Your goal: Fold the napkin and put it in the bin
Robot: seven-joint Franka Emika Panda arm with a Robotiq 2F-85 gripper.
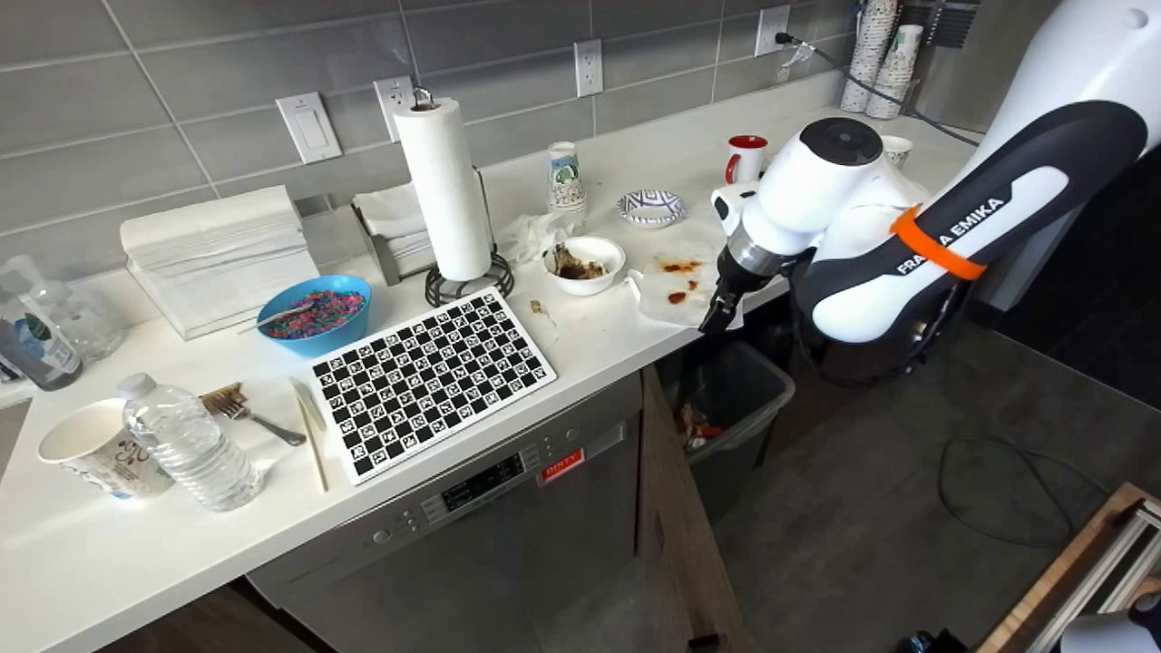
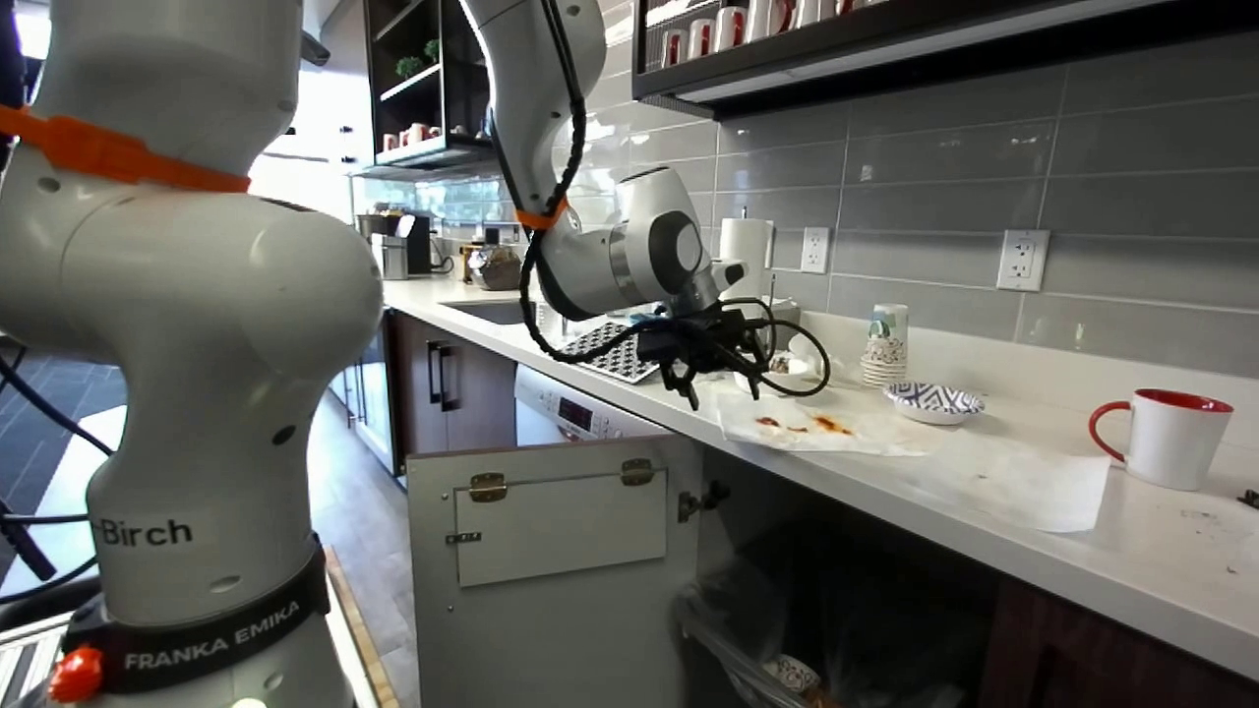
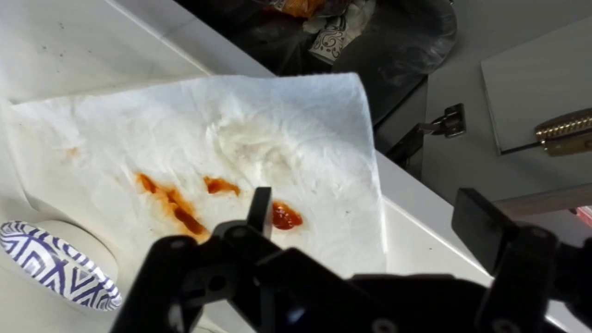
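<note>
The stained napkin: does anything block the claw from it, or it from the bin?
Nothing visible stands between the open gripper and the napkin. Toward the bin below, only the counter's front edge intervenes; the cupboard door stands open.

One robot arm [image 2: 197, 275], white with black sections; base [image 2: 211, 531] standing upright, forearm [image 1: 998, 207] sloping down. One wrist [image 1: 787, 204], white, tilted downward. One gripper [image 3: 369, 216], black, aimed down; two fingers [image 3: 479, 226], parted wide, facing across the gap.
</note>
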